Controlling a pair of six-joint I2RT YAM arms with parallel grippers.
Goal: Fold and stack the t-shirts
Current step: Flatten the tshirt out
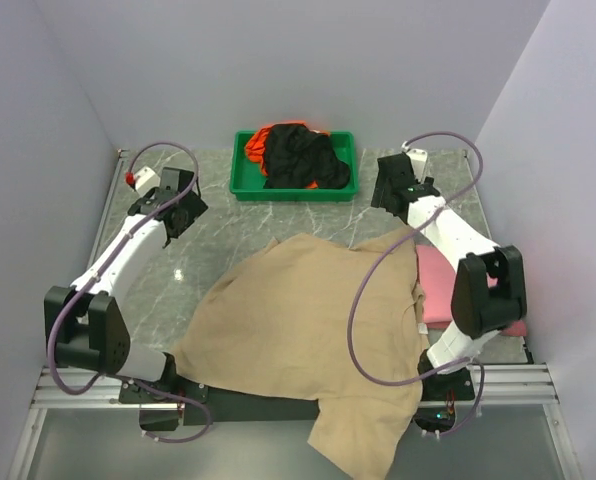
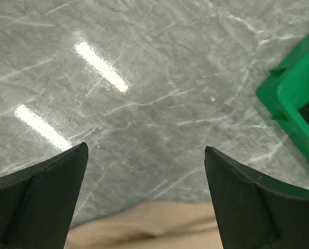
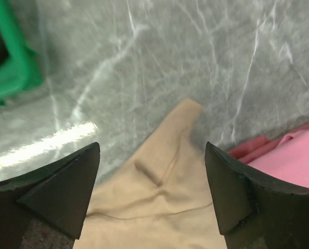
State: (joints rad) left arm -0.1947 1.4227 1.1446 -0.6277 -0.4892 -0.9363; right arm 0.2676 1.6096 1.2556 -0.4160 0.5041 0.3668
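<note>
**Operator:** Where do the shirts lie?

**Desk:** Seen from above, your tan t-shirt (image 1: 308, 320) sprawls rumpled across the middle of the grey marbled counter (image 1: 228, 225), its near end hanging over the counter's near edge. A pink t-shirt (image 1: 440, 285) lies at the right, touching the tan one and partly masked by your right arm (image 1: 448, 230) in that view. At the far side a black t-shirt (image 1: 303, 160) is heaped in the green tray (image 1: 243, 186). An orange t-shirt (image 1: 259, 140) shows at the tray's back-left corner, beneath the black one.

**Operator:** And the jaws?

**Desk:** On your left arm (image 1: 128, 250) the left jaws stand wide apart and hold nothing. They hang over bare counter at the left, near the tray's front-left corner and apart from the tan shirt. The left wrist view shows only the shirt's edge low between the fingers (image 2: 40, 192), with a corner of the tray at the right. Your right jaws are likewise spread wide and empty, poised above the far-right corner of the tan shirt. The right wrist view frames that pointed corner between the fingers, with pink cloth at the lower right and the tray's corner at the upper left. The fingers do not touch the cloth.
</note>
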